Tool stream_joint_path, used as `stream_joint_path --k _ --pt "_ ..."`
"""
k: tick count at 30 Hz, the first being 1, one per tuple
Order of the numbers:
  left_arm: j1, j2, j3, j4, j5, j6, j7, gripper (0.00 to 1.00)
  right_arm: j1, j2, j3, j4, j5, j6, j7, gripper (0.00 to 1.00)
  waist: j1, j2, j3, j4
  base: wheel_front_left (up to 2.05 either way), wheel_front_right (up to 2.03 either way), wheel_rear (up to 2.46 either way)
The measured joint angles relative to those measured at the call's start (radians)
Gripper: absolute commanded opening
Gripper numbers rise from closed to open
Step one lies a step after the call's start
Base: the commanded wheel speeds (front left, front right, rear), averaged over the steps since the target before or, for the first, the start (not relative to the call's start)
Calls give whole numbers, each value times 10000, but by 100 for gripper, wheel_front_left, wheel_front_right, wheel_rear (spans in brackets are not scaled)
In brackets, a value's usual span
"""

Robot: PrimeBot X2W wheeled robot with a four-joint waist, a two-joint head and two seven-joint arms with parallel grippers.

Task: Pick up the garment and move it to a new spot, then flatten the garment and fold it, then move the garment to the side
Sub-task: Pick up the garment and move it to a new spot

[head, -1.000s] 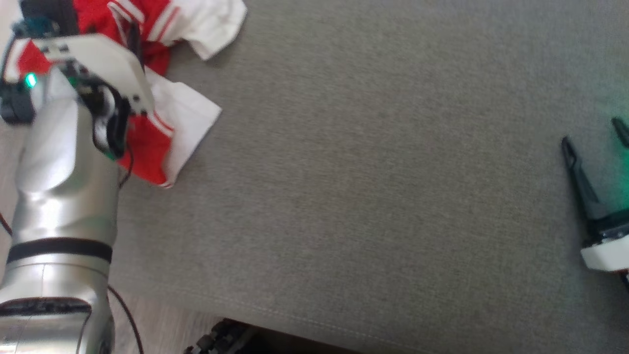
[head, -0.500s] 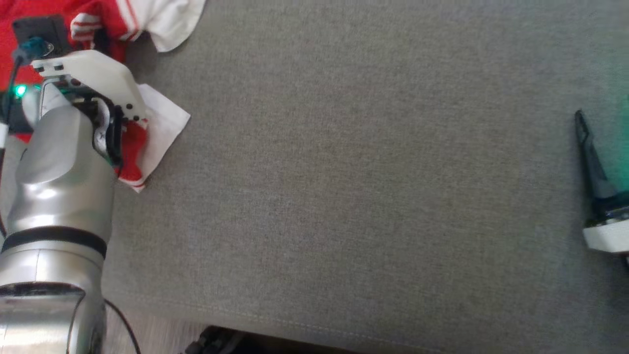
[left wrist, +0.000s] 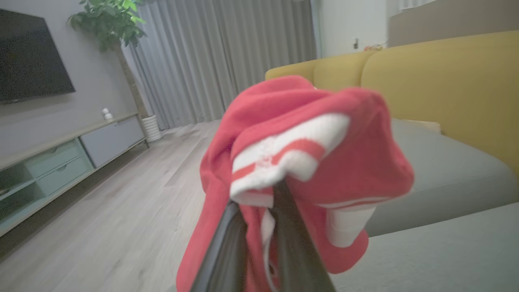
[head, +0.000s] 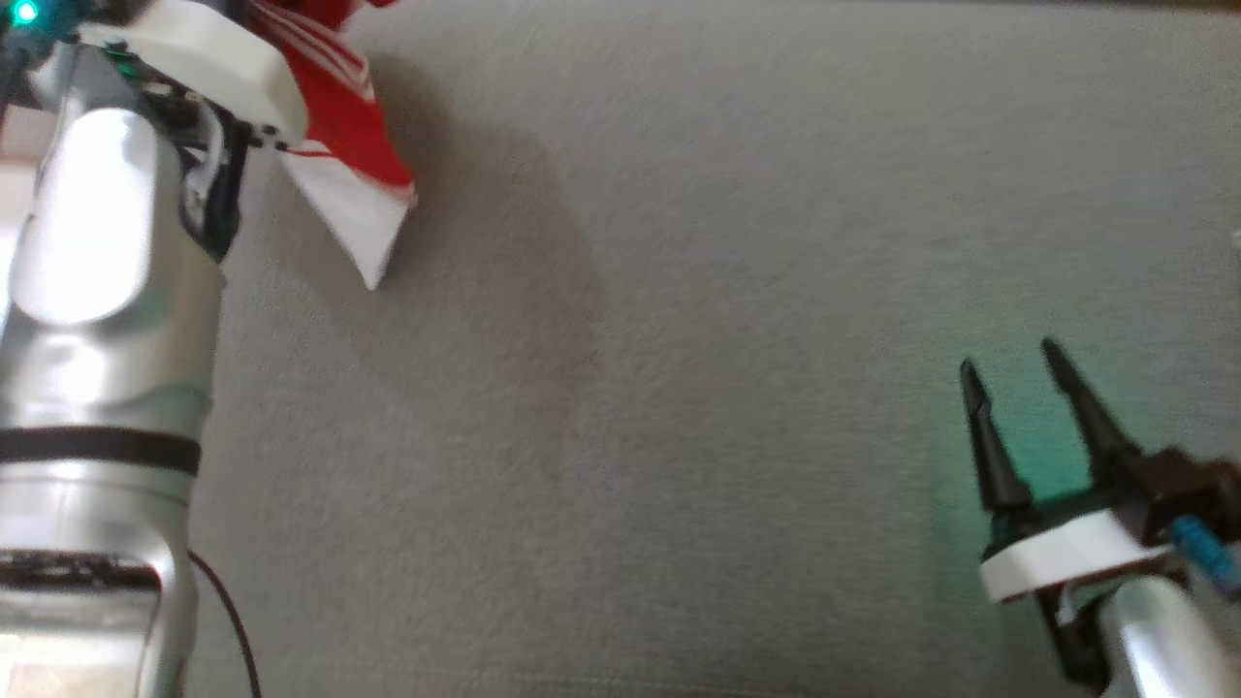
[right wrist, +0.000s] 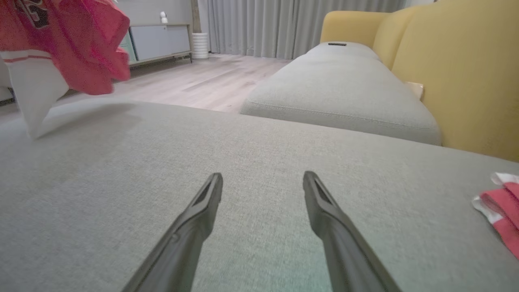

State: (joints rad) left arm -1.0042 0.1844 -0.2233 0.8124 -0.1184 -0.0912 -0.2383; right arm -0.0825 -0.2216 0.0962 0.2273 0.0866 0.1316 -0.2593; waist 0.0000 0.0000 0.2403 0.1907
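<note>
The garment (head: 344, 145), red with white stripes and white panels, hangs bunched from my left gripper at the top left of the head view, its white corner dangling just above the grey cushion (head: 679, 388). In the left wrist view my left gripper (left wrist: 257, 198) is shut on the garment (left wrist: 316, 134), which drapes over both fingertips. From the right wrist view the garment (right wrist: 69, 44) hangs at the upper left, off the cushion. My right gripper (head: 1010, 364) stands open and empty low over the cushion at the lower right, its fingers (right wrist: 263, 177) spread wide.
A red and white piece of cloth (right wrist: 500, 207) lies on the cushion at the right edge of the right wrist view. Behind rises a yellow sofa back (right wrist: 458, 69). Wooden floor, a low TV cabinet (left wrist: 61, 158) and a potted plant (left wrist: 109, 20) lie beyond.
My left gripper has shut on the garment and lifted it off the cushion. The head camera has shifted, and my right gripper now shows further into its view.
</note>
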Motion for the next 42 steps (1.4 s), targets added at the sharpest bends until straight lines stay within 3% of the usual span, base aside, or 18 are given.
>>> stream_joint_path --k 6,17,23,29,30,31,32,37,42 --pt "1023 -54 -573 -1532 -349 -222 1072 0 459 915 65 309 -107 0 12 100 0 0 -1143 -1201 0 0 0" --pt "2394 -732 -2017 -3281 -688 -326 2468 0 717 1346 631 370 -163 0 13 100 -1 0 -2130 -3960 0 0 0" --pt "3784 -1329 -3185 -2642 -464 -165 2222 0 706 1471 633 322 -36 0 13 100 -1 0 -1840 -4887 0 0 0" --pt "4792 -1384 -3425 -629 -819 393 790 0 459 1578 961 349 33 0 13 100 -1 0 -1344 -5269 0 0 0" --pt "4833 -1396 -3499 -378 -819 545 560 17 450 1601 1001 355 65 0 13 100 0 0 -1306 -5307 0 0 0" --pt "4833 -1409 -3547 -159 -821 679 408 45 453 1624 1005 378 94 0 13 100 0 0 -1299 -5325 0 0 0" --pt "4830 -1430 -3565 -40 -830 809 270 100 467 1626 1003 389 92 0 13 100 -1 0 -1323 -5318 0 0 0" --pt "4876 -1448 -3854 -633 -1580 1434 -102 100 645 1634 823 31 90 0 13 100 -1 0 -1670 -5022 0 0 0" --pt "5665 -1473 -3866 -2612 -1749 2080 -113 100 1503 1670 8 117 21 0 13 100 -1 0 -2153 -4284 0 0 0"
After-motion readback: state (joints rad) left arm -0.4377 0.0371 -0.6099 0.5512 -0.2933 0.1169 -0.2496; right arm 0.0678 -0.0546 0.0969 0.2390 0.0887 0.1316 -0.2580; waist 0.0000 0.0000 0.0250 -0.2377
